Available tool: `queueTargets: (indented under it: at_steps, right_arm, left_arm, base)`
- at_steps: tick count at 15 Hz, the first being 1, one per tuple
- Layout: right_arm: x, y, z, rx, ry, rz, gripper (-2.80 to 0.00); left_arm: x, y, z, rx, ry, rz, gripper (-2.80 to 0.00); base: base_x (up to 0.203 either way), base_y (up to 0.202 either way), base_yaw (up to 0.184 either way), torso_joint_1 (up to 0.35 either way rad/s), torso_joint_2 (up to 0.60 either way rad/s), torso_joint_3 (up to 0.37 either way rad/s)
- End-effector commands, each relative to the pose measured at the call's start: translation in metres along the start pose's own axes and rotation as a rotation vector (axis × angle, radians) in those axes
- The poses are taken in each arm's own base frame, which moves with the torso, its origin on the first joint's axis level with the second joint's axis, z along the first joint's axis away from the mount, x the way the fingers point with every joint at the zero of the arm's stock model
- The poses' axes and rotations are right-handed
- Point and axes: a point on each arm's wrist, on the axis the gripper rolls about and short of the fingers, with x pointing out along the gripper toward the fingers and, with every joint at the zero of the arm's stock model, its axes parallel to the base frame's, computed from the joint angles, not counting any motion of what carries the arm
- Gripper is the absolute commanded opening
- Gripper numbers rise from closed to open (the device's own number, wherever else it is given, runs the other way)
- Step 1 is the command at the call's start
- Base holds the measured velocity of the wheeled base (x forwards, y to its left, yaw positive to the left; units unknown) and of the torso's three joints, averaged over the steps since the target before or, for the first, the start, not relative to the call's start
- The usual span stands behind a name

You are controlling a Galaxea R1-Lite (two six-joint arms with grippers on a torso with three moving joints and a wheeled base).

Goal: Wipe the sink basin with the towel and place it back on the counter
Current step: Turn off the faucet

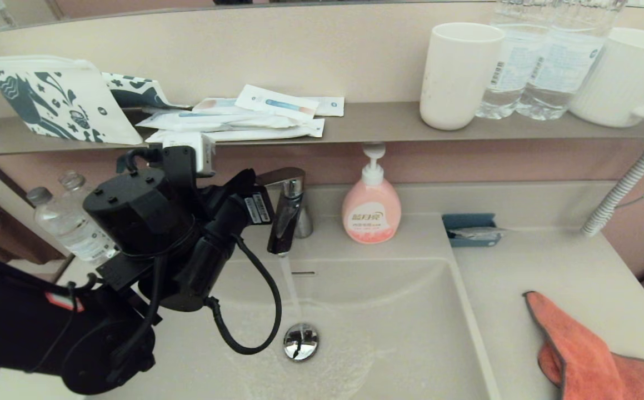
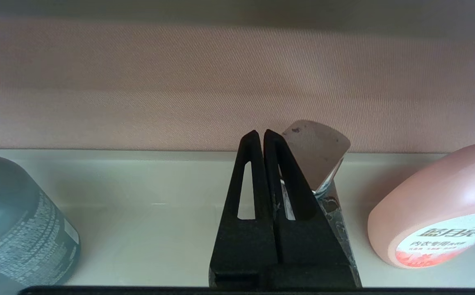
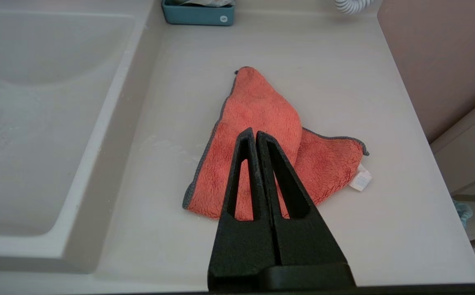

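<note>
The orange-coral towel [image 1: 583,350] lies crumpled on the beige counter [image 1: 549,266] to the right of the sink basin [image 1: 399,311]. Water runs from the chrome faucet [image 1: 287,214] toward the drain plug [image 1: 301,340]. My left gripper [image 1: 255,182] is shut with nothing held, its tips right beside the faucet's lever handle [image 2: 319,155]. My right gripper [image 3: 256,133] is out of the head view. It is shut and empty, hanging over the towel [image 3: 257,102] on the counter [image 3: 303,49]. The basin [image 3: 36,123] is wet.
A pink soap bottle [image 1: 371,208] stands right of the faucet, and a blue tray [image 1: 472,229] sits at the back of the counter. The grey-brown shelf [image 1: 388,125] holds cups, water bottles and sachets. Plastic bottles [image 1: 69,222] stand at the far left. A white hose [image 1: 622,189] hangs at the right.
</note>
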Motion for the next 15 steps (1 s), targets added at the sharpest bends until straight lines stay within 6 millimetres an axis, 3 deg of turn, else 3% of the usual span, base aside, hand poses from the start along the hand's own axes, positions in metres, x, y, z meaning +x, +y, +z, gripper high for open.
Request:
queueTargets:
  at_steps: [1, 8, 15]
  right_arm:
    - [0.000, 0.000, 0.000, -0.001, 0.001, 0.001, -2.80]
    - [0.000, 0.000, 0.000, -0.001, 0.001, 0.000, -2.80]
    - [0.000, 0.000, 0.000, -0.001, 0.001, 0.001, -2.80]
  left_arm:
    - [0.002, -0.002, -0.006, 0.007, 0.011, 0.003, -2.80]
    - [-0.007, -0.001, -0.017, 0.032, 0.057, -0.013, -2.80]
    - [-0.054, 0.032, 0.014, 0.056, 0.045, 0.031, -2.80]
  base:
    - [0.000, 0.000, 0.000, 0.000, 0.00, 0.000]
    - [0.000, 0.000, 0.000, 0.000, 0.00, 0.000]
    - [0.000, 0.000, 0.000, 0.000, 0.00, 0.000]
